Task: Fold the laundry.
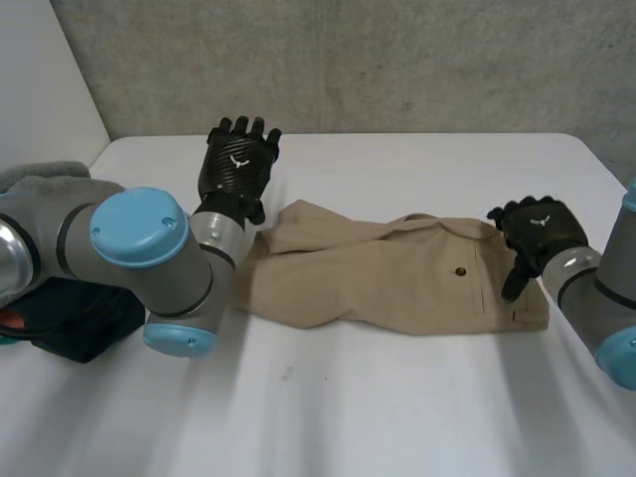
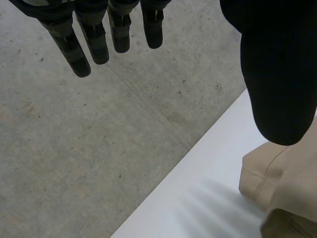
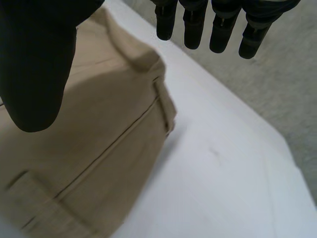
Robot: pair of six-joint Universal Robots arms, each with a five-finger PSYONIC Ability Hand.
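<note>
A pair of beige cotton trousers (image 1: 397,278) lies folded lengthwise across the white table (image 1: 397,417). Its waistband end is by the right hand (image 1: 542,234) and its leg end by the left hand (image 1: 237,164).

The left hand's fingers (image 2: 74,47) are straight, set wide from the thumb (image 2: 277,74), and hold nothing. The trousers' hem corner lies below the thumb tip, well apart from the fingertips, which have grey concrete (image 2: 99,148) behind them.

The right hand's fingers (image 3: 193,27) are also straight, wide of its thumb (image 3: 39,69), and empty. The waistband end lies under thumb and palm, and the fingertips stand just beyond the cloth's edge. I cannot tell whether that thumb touches the cloth.
</note>
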